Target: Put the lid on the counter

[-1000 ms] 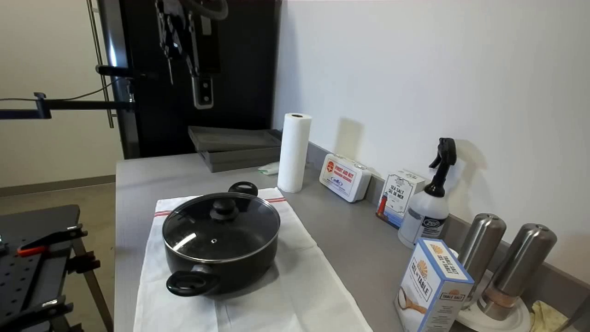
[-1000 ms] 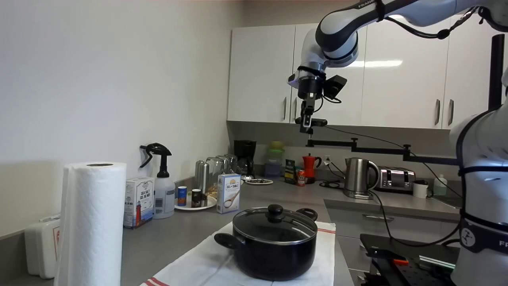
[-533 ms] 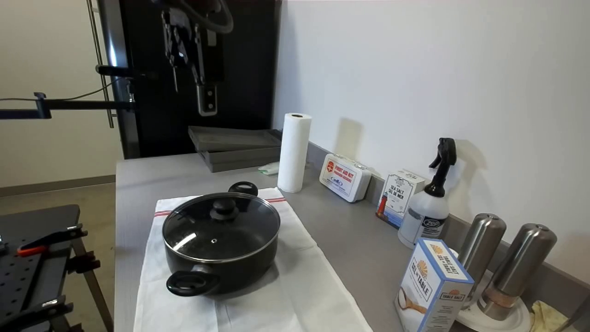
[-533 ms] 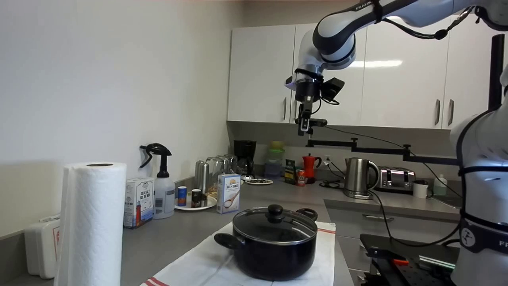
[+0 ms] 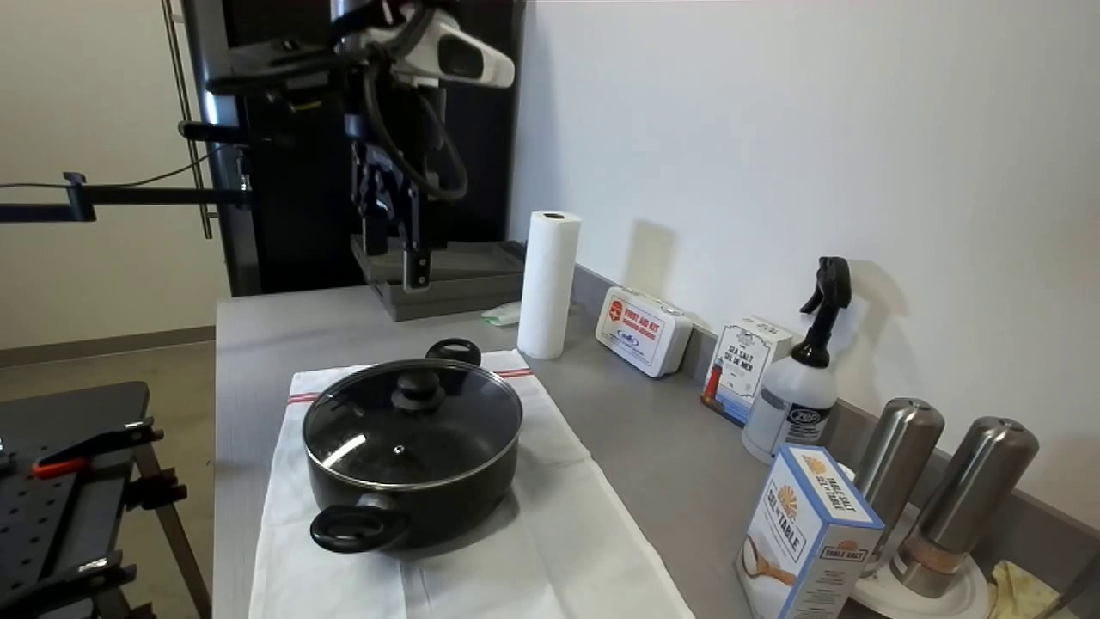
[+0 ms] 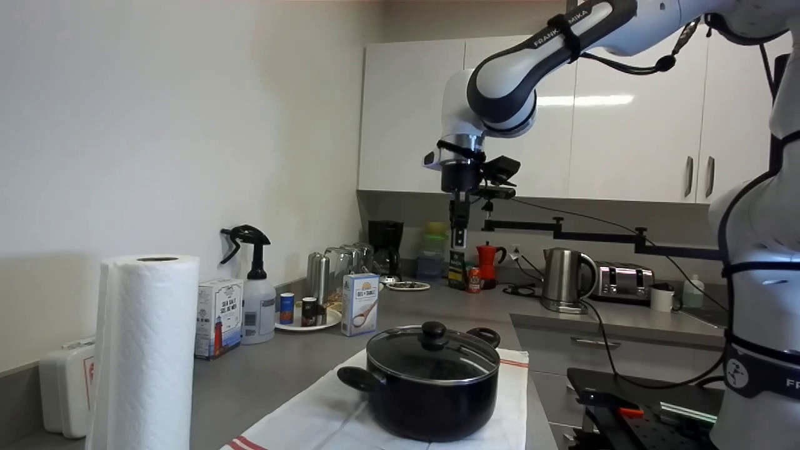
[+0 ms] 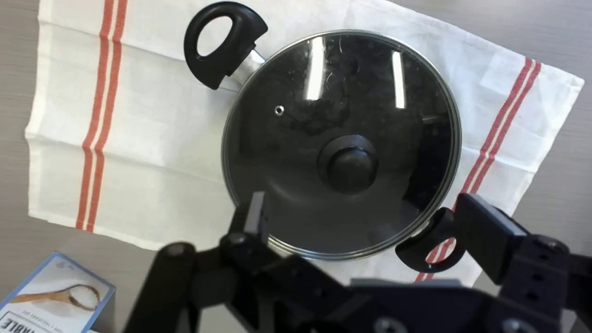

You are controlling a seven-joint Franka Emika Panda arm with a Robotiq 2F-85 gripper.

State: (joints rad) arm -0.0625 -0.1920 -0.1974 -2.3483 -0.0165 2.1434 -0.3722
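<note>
The lid (image 5: 404,430) is round dark glass with a thin metal rim and a black knob. It sits on the black two-handled pot (image 5: 430,520) in both exterior views; the lid (image 6: 431,359) and pot (image 6: 431,409) stand on a white cloth. The grey counter (image 5: 601,404) lies under the cloth and also shows beside it in an exterior view (image 6: 294,375). My gripper (image 5: 396,258) is open and empty, in the air above the lid's level; it also shows edge-on (image 6: 459,239). In the wrist view my spread fingers (image 7: 363,203) frame the lid's lower part (image 7: 342,115), its knob beyond them.
The red-striped white cloth (image 5: 550,533) lies under the pot. A paper towel roll (image 5: 548,284), first aid kit (image 5: 643,331), spray bottle (image 5: 791,404), salt box (image 5: 808,533) and steel mills (image 5: 898,456) stand along the wall side. Grey trays (image 5: 455,292) lie at the counter's end.
My gripper has come down from higher up and moved sideways, right in one exterior view and left in the opposite one. The fingers stay open. The pot and lid have not moved.
</note>
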